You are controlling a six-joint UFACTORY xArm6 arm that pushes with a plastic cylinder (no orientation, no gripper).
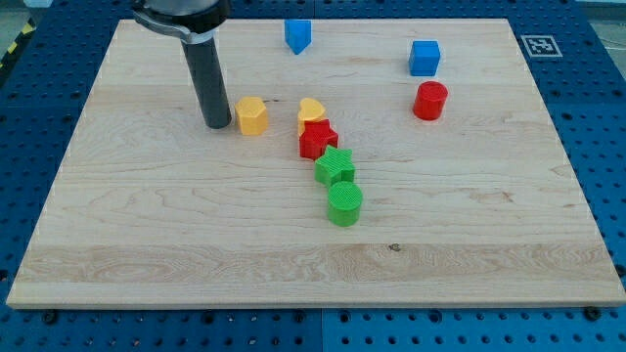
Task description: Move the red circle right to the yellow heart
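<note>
Presently my tip (218, 124) rests on the board (147, 225), holding nothing, just to the view's left of the yellow hexagon (251, 115), possibly touching it. Beyond that block sits the yellow heart (310, 110). The red circle (429, 101) stands well apart on the heart's right, unmoved; the task is not yet begun.

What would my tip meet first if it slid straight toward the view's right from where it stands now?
Most likely the yellow hexagon: it sits just to the view's right of my tip, with only a small gap showing between them.
</note>
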